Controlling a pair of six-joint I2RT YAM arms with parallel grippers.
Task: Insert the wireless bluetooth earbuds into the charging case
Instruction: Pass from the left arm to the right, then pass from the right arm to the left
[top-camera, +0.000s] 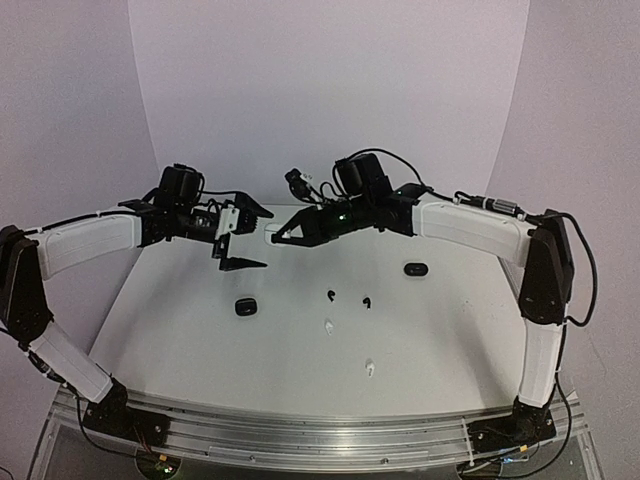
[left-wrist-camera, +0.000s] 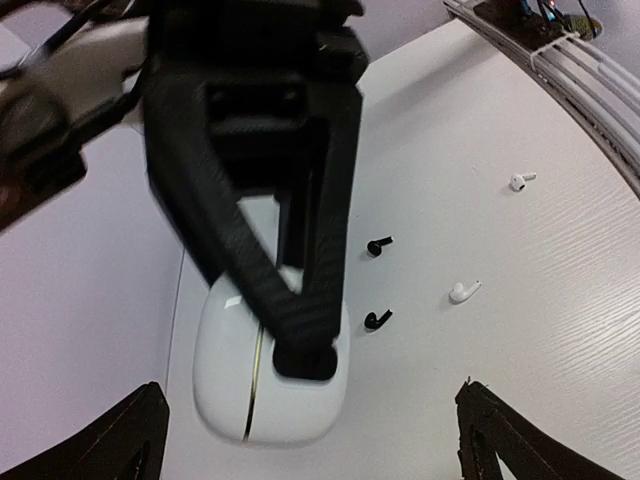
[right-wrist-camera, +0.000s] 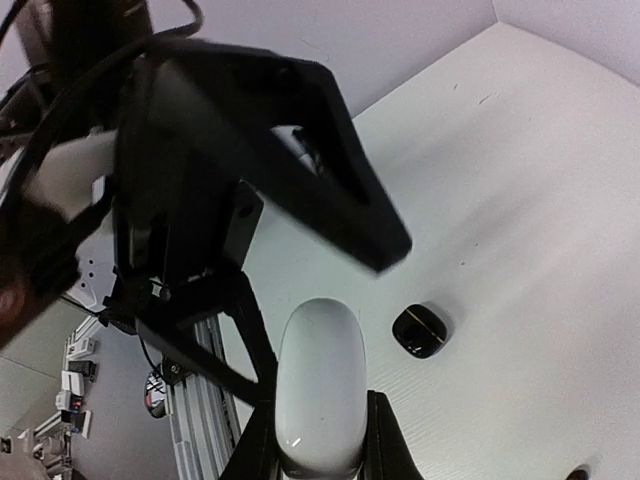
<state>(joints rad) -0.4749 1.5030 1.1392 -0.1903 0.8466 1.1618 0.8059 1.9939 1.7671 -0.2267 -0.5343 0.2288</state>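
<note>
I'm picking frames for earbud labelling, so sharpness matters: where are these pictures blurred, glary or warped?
Top external: even light, the rail bows from wide-angle warp, earbuds tiny. Left wrist: the right pincer is a dark blur, the white case slightly smeared, table beyond crisp. Right wrist: the left arm is blurred, faint glare on the white case, black case sharp with a soft shadow.

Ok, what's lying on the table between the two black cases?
A black earbud and a second black earbud lie side by side between the left black case and the right black case; the top view shows it.
</note>
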